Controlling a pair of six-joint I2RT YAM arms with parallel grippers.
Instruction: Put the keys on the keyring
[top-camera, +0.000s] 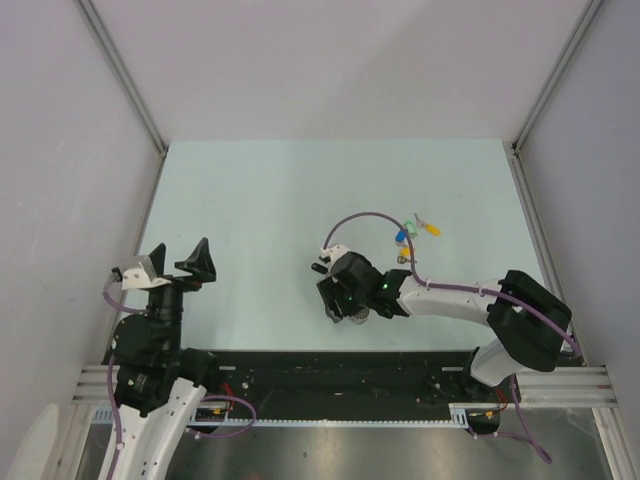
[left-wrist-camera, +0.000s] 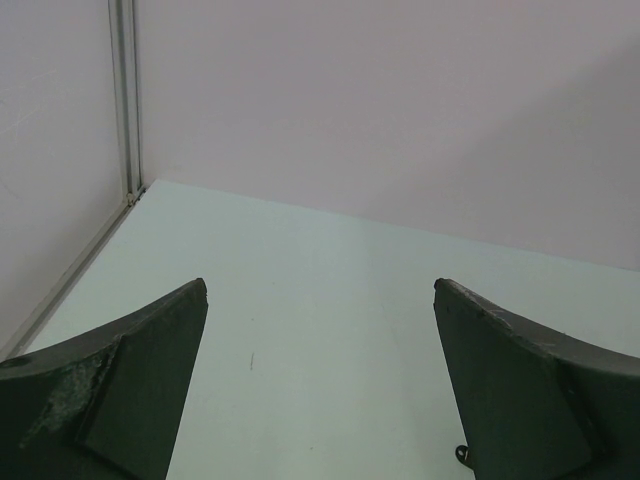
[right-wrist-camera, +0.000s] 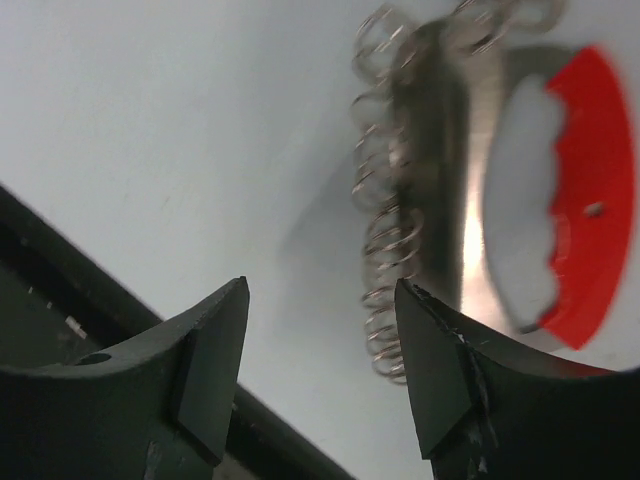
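Pale green and matt, the tabletop (top-camera: 260, 200) fills the floor of a small booth with plain grey-white walls (top-camera: 330, 60). Thin metal posts (top-camera: 125, 75) run along the corners where the walls meet. At the near edge a black rail (top-camera: 340, 375) carries the two arm bases.

On the left, the left arm (top-camera: 150, 350) stands over its own corner, and the left end effector (top-camera: 178, 262) is lifted off the surface with its two fingers spread wide and nothing between them. In the middle, the right arm (top-camera: 450, 295) reaches across to the left and bends down close to the tabletop. To the right of it and further back lie the keys (top-camera: 408, 240), a small group with green, blue and yellow heads, well apart from the left arm.

The left wrist camera gives only bare tabletop and wall between its dark fingers. The right wrist camera shows what the top camera mostly hides under the arm. The right end effector (right-wrist-camera: 320, 340) is open, with the end of the keyring's chain showing in the gap. The keyring (right-wrist-camera: 588, 200) lies flat just beside its right finger (right-wrist-camera: 450, 370), outside the gap, and its silvery chain (right-wrist-camera: 385, 250) ends near the tip of that finger. I cannot tell if the two touch. The picture is blurred there.
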